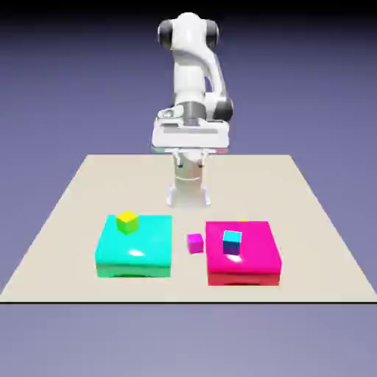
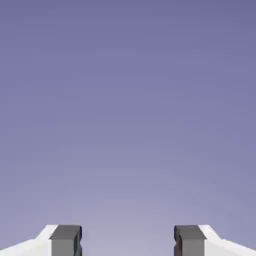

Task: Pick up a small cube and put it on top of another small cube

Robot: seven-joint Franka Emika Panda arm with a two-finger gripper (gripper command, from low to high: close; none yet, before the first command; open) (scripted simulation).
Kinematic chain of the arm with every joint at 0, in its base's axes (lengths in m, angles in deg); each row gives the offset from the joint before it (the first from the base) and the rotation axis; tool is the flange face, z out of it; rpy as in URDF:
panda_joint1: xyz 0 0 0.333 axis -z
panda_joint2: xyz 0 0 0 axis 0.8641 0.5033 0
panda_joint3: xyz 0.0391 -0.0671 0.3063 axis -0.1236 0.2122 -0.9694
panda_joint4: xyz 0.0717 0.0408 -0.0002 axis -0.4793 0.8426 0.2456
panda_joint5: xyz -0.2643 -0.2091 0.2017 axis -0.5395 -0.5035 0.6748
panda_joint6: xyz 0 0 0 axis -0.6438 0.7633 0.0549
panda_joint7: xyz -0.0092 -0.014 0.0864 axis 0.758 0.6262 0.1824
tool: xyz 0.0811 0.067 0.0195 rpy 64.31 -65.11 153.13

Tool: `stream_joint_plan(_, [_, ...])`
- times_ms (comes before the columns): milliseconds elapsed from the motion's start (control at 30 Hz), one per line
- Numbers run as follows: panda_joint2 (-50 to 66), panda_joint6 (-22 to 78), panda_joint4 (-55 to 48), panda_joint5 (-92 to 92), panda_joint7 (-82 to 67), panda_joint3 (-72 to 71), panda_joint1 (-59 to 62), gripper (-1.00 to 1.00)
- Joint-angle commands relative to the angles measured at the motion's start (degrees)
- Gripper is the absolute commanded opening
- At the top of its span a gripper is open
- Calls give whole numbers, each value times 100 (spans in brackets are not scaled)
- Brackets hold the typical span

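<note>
The small cube (image 1: 195,243) is tiny and magenta-pink. It rests on the table in the gap between a flat cyan block (image 1: 143,254) and a flat magenta block (image 1: 254,261). A yellow cube (image 1: 127,222) sits on the cyan block, and a cyan-blue cube (image 1: 232,241) sits on the magenta block. My gripper (image 1: 190,140) hangs high over the table's far edge, well away from all the cubes. In the hand view the gripper (image 2: 127,241) is open, with only the plain backdrop between its grey fingertips (image 2: 66,240).
The beige table (image 1: 88,184) carries both flat blocks near its front edge. The robot's base (image 1: 188,193) stands at the far middle of the table, behind the blocks.
</note>
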Motion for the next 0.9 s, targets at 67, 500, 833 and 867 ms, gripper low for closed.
stream_joint_plan(67, [491, 395, 78, 748, 606, -159, 208, 0])
stream_joint_plan(500, [2619, 2108, 417, 3987, 3231, -847, 1108, 0])
stream_joint_plan(833, [4243, 1287, 20, 5817, 2142, -1493, 1273, 0])
stream_joint_plan(867, [4451, 1150, -40, 6042, 1955, -1577, 1286, 0])
